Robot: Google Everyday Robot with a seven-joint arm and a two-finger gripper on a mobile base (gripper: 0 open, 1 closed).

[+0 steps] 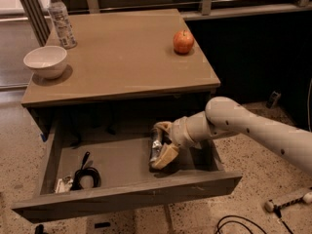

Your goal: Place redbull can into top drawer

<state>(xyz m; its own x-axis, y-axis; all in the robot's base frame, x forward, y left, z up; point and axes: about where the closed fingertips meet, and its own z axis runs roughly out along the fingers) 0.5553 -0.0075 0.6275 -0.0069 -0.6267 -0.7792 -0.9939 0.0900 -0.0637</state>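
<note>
Hiding part of the redbull can (155, 147), the gripper (161, 143) clamps its fingers (165, 157) on it low inside the open top drawer (126, 199), beneath a brown table (122, 62) on speckled floor (258, 189).

Brown table (126, 62) stands on speckled floor (248, 157). On top, a bottle (61, 19) stands upright at the far left corner. A white bowl (45, 61) sits just in front of it, and a red apple (183, 42) lies well apart, far right. The drawer (126, 200) below is open, with the gripper (159, 149) inside, right of middle, clasping the can (155, 143).
</note>
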